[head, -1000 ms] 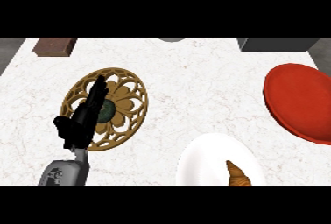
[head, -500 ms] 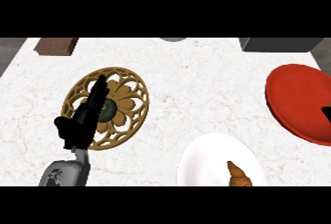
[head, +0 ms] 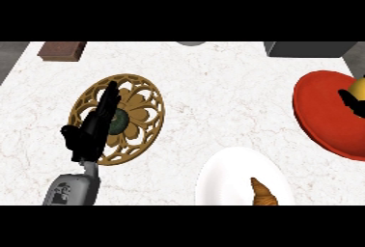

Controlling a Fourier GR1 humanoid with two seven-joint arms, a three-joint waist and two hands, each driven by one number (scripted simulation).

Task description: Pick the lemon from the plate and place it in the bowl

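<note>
A yellow lemon (head: 358, 88) shows at the view's right edge, above the red round dish (head: 324, 113). The black fingers of my right hand (head: 350, 102) are curled round the lemon's lower side; the rest of that hand is cut off by the edge. An ornate gold-brown dish (head: 146, 103) with a dark centre lies at the left. My left hand (head: 91, 130) stands over that dish's left part, fingers straight and pointing up, holding nothing.
A white plate (head: 224, 181) with a croissant (head: 264, 193) sits at the lower middle. A brown box (head: 62, 49) is at the back left, a grey box (head: 306, 48) at the back right, and a grey round thing (head: 191, 43) at the back edge.
My right hand has come in from the right edge over the red dish, and the lemon now shows in it. The left hand has hardly moved.
</note>
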